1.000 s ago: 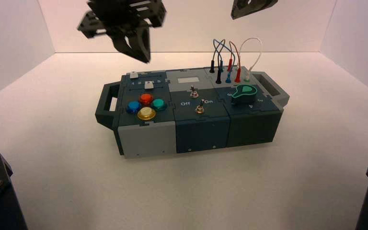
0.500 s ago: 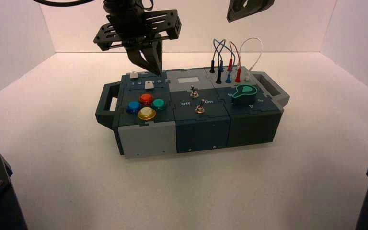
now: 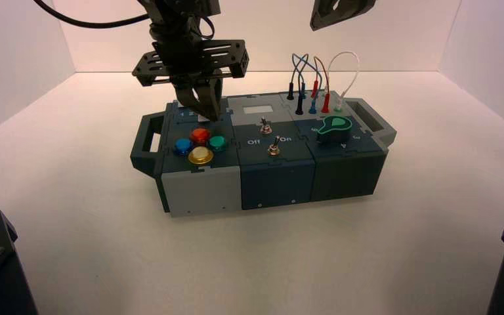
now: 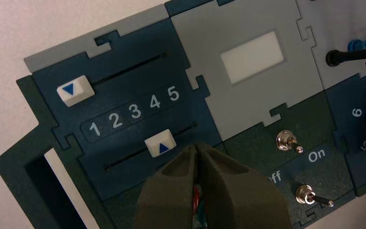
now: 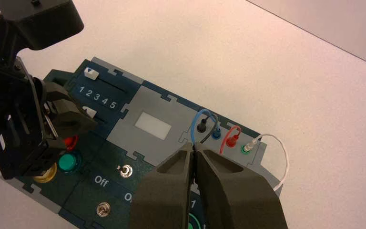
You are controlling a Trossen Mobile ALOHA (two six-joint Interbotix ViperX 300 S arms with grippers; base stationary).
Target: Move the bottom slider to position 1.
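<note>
The bottom slider is a small white knob with a blue triangle on its dark track, about under the numeral 4. Position 1 is the first printed numeral of the 1-5 row. My left gripper is shut, its tips just beside the knob on the toggle-switch side. I cannot tell whether they touch it. In the high view the left gripper is low over the box's slider panel and hides the knob. My right gripper is shut and hangs high above the box's wire end.
The matching top slider sits at the 1 end of its farther track. Coloured round buttons, two toggle switches, a green knob and plugged wires fill the box top. A handle juts out at the left end.
My left gripper has come down from high above the back of the box to just over the slider panel. The right gripper has stayed put.
</note>
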